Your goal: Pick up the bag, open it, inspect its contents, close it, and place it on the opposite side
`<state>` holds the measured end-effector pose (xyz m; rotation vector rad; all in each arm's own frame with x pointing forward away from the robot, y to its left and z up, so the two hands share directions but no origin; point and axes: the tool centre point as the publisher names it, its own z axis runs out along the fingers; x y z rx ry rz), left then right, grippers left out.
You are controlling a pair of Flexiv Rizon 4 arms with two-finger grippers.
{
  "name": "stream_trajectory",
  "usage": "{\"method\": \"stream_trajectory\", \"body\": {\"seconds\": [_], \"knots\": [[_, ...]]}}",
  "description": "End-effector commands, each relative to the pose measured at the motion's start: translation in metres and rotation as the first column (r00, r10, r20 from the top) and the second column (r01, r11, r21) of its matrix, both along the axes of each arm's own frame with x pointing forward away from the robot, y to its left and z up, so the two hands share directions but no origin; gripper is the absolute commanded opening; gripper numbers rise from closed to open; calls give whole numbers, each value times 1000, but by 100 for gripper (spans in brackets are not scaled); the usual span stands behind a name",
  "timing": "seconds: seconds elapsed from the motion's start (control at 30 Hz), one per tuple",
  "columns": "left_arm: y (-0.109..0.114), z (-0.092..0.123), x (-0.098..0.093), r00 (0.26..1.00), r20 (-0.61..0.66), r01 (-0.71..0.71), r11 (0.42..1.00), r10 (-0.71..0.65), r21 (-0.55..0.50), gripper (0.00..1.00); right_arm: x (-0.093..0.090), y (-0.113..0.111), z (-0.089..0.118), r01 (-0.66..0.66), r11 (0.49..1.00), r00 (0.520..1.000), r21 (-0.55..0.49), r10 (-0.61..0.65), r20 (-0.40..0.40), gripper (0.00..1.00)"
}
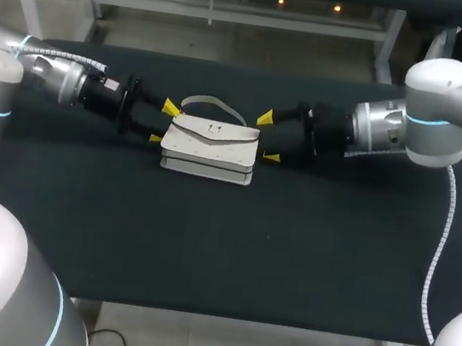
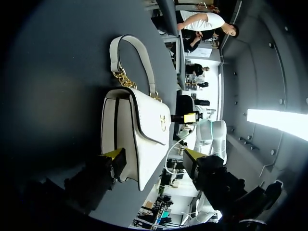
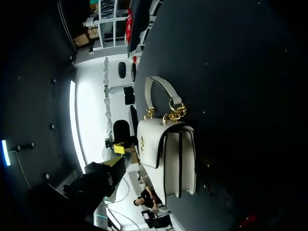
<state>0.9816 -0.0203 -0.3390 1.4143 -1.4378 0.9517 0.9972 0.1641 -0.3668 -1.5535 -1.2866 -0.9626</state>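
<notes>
Sitting closed on the black desk [image 1: 305, 261], a white handbag [image 1: 210, 149] lies between the left pincer [image 1: 164, 123] and the right pincer [image 1: 269, 138], both spread open at its ends.

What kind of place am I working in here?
Probably a robot test bench or lab workstation, not a home: a table draped in black cloth, with the left hand and right hand, both open, at either end of a white handbag staged between them.

head: above, looking down | wrists: close, facing inward | shared: bag [image 1: 210, 146]
</notes>
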Motion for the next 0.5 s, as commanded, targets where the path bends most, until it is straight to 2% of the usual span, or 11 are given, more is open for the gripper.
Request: {"method": "stream_trajectory", "body": {"seconds": [0.03,0.13,0.23,0.5], "knots": [[-3,-1,-6,999,7,-37,999,37,1,49,-10,-13,7,42,999,999,-22,-42,10,100],[-3,0,-8,999,7,-34,999,34,0,36,-11,-19,9,50,998,999,-43,-50,13,100],[-4,1,-9,1000,5,-24,1000,24,8,30,-11,-23,11,48,997,999,-68,-47,17,100],[-3,-6,-9,999,-27,-18,1000,18,21,34,-8,-35,14,51,994,999,-101,-50,12,100]]}}
